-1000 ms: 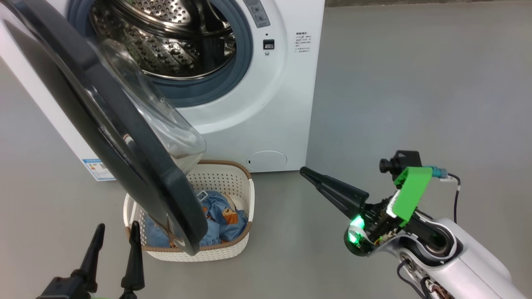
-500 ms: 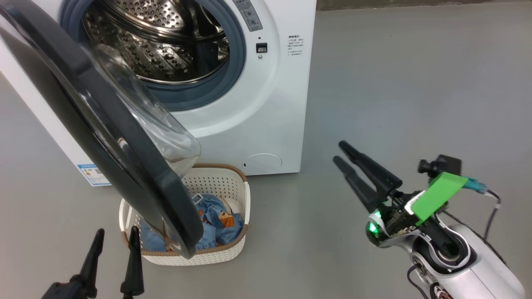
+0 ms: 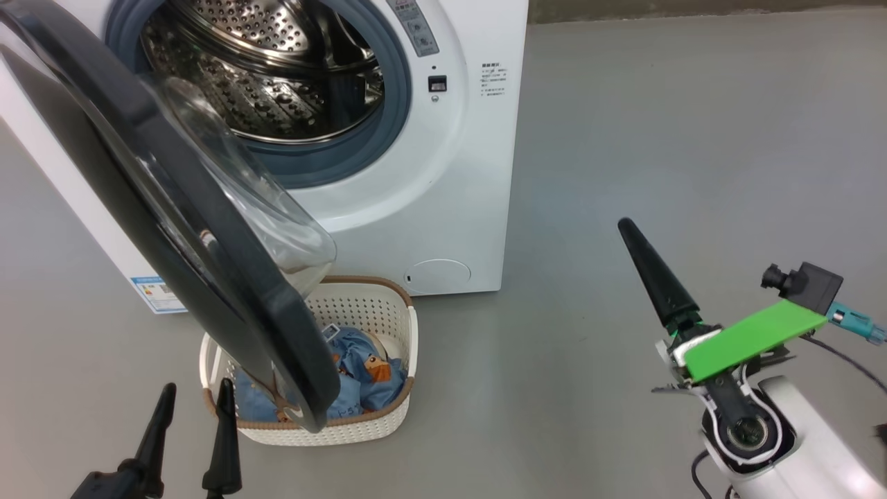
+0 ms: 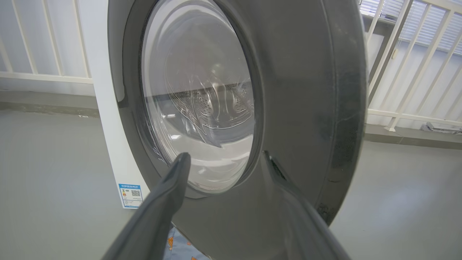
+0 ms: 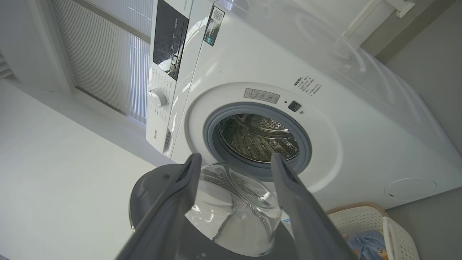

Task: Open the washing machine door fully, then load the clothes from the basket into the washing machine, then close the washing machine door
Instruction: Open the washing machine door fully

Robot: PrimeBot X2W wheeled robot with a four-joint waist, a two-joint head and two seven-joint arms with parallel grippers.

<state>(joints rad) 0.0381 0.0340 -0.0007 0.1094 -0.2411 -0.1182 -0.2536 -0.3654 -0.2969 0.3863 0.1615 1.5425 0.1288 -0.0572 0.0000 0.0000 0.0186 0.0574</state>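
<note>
Both grippers hold nothing, each with its two fingers spread wide: the left gripper (image 3: 196, 388) faces the black outer side of the door (image 3: 208, 229), and the right gripper (image 5: 235, 157) points at the front of the washing machine (image 3: 443, 173). The one door stands angled out from the machine's front, its glass bulge turned toward the drum (image 3: 277, 83). It hangs over the one basket (image 3: 388, 305), just before the machine, with the clothes (image 3: 360, 374) inside.

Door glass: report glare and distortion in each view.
Head view: the glass is see-through with a pale sheen; left wrist view: the drum seen through it looks warped and wavy; right wrist view: white glare streaks run down the glass.
</note>
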